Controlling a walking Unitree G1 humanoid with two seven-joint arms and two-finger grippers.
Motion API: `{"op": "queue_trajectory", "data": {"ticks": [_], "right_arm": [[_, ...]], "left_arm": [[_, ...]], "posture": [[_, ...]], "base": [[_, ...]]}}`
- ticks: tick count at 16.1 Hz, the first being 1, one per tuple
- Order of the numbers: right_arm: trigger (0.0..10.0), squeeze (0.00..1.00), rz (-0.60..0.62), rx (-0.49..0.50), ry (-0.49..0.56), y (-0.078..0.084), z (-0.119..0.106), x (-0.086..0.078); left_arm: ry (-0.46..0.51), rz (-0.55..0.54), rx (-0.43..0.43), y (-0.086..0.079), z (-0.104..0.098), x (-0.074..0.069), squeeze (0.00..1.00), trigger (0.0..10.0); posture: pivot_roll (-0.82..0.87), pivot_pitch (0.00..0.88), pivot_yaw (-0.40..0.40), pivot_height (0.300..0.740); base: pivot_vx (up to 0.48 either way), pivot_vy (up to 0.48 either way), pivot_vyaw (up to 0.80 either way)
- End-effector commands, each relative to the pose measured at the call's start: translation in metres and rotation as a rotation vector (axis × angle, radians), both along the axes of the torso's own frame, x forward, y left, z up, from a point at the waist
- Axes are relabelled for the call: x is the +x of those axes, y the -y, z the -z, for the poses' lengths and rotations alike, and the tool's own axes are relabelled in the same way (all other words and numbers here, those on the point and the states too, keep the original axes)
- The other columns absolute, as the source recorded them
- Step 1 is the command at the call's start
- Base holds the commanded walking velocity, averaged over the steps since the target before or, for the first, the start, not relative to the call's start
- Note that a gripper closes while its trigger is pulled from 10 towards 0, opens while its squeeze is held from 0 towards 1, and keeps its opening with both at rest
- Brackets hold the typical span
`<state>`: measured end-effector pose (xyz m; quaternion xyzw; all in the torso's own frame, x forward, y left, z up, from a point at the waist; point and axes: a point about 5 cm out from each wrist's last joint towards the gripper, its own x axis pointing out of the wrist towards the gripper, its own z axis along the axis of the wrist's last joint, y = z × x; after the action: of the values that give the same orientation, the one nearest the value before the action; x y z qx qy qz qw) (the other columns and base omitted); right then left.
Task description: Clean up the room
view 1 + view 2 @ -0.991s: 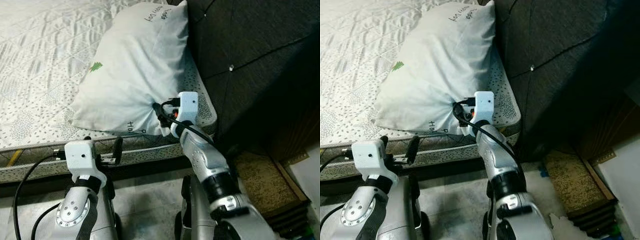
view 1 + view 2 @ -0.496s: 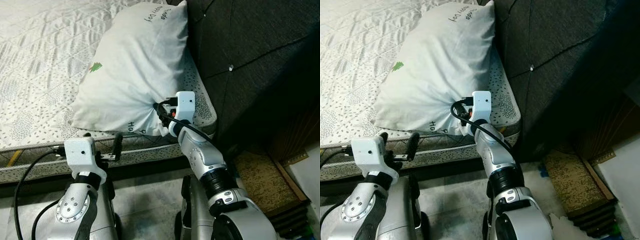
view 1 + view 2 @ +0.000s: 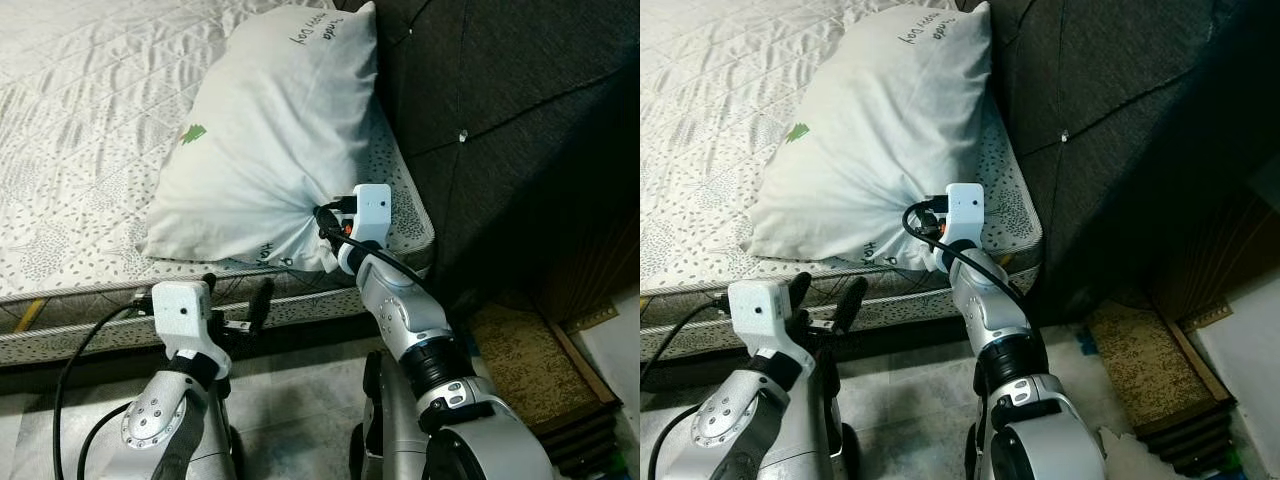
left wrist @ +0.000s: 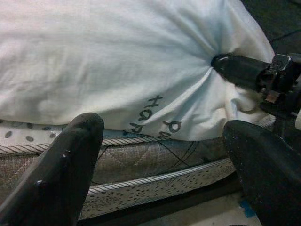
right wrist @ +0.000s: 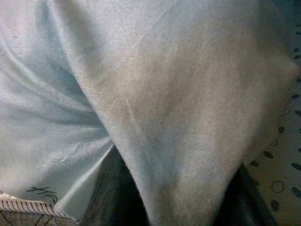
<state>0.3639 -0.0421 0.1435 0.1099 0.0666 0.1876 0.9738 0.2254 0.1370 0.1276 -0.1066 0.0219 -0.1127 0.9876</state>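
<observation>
A pale pillow (image 3: 270, 150) lies on the bed (image 3: 80, 130), at the corner next to the dark padded headboard (image 3: 500, 110), its far end leaning up against that headboard and its near end hanging a little past the mattress edge. It carries a small green tree mark and dark lettering near both ends. The right tool (image 3: 322, 222) is clamped on the pillow's near corner, with the cloth gathered into tight creases that fan out from the grip; in the right wrist view the bunched cloth (image 5: 178, 117) runs between the two dark fingers (image 5: 110, 197), with the dotted mattress cover beside it. The left tool (image 3: 240, 305) hovers low in front of the mattress side, just below the pillow's near edge and not touching it, with its two black fingers (image 4: 61, 174) spread wide apart and nothing between them. The left wrist view looks between those fingers at the piped mattress edge (image 4: 155, 176), the lettering on the pillow and the right tool pinching the cloth. A brown mat (image 3: 530, 370) lies on the floor to the right, beside the headboard's foot.
</observation>
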Motion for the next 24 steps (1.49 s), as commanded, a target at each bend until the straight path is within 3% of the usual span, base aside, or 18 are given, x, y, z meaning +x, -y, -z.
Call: {"op": "queue_trajectory", "data": {"ticks": [1, 5, 6, 7, 12, 13, 15, 17, 20, 24], "right_arm": [[0.0, 0.00, -0.013, 0.017, 0.006, -0.008, -0.003, 0.000], [0.0, 0.00, -0.109, -0.131, 0.065, -0.008, 0.003, -0.001], [0.0, 0.00, -0.134, -0.245, 0.142, -0.002, -0.002, 0.003], [0.0, 0.00, -0.114, -0.298, 0.169, 0.009, -0.007, 0.010], [0.0, 0.00, 0.194, -0.425, 0.230, 0.101, -0.061, 0.048], [0.0, 0.00, 0.219, -0.432, 0.238, 0.109, -0.066, 0.050], [0.0, 0.00, 0.370, -0.458, 0.270, 0.149, -0.095, 0.054], [0.0, 0.00, 0.465, -0.467, 0.281, 0.175, -0.108, 0.053], [0.0, 0.00, 0.514, -0.458, 0.257, 0.201, -0.103, 0.046], [0.0, 0.00, 0.361, -0.456, 0.209, 0.198, -0.058, 0.033]], "left_arm": [[0.003, 0.001, 0.010, 0.000, -0.001, -0.003, 0.00, 10.0], [0.003, -0.007, 0.034, 0.000, 0.001, 0.000, 0.00, 10.0], [0.007, -0.011, 0.035, 0.000, 0.000, 0.002, 0.00, 10.0], [0.011, -0.018, 0.038, 0.000, 0.000, 0.003, 0.00, 10.0], [0.039, -0.058, 0.055, -0.003, -0.003, 0.006, 0.00, 10.0], [0.043, -0.061, 0.057, -0.004, -0.004, 0.006, 0.00, 10.0], [0.055, -0.072, 0.070, -0.007, -0.005, 0.011, 0.00, 10.0], [0.060, -0.075, 0.076, -0.008, -0.006, 0.013, 0.00, 10.0], [0.064, -0.069, 0.080, -0.006, -0.006, 0.013, 0.00, 10.0], [0.067, -0.065, 0.087, -0.008, -0.006, 0.016, 0.00, 10.0]], "posture": [[0.02, 0.205, -0.041, 0.530], [0.01, 0.205, -0.045, 0.530], [0.01, 0.202, -0.046, 0.530], [0.01, 0.200, -0.048, 0.530], [0.01, 0.189, -0.050, 0.530], [0.01, 0.188, -0.049, 0.530], [0.01, 0.181, -0.044, 0.530], [0.01, 0.177, -0.038, 0.530], [0.01, 0.170, -0.033, 0.530], [0.00, 0.165, -0.020, 0.530]], "base": [[0.000, 0.000, 0.00], [0.000, 0.000, 0.00], [0.000, 0.000, 0.00], [0.000, 0.000, 0.00], [0.000, 0.000, 0.00], [0.000, 0.000, 0.00], [0.000, 0.000, 0.00], [0.000, 0.000, 0.00], [0.000, 0.000, 0.00], [0.000, 0.000, 0.00]]}}
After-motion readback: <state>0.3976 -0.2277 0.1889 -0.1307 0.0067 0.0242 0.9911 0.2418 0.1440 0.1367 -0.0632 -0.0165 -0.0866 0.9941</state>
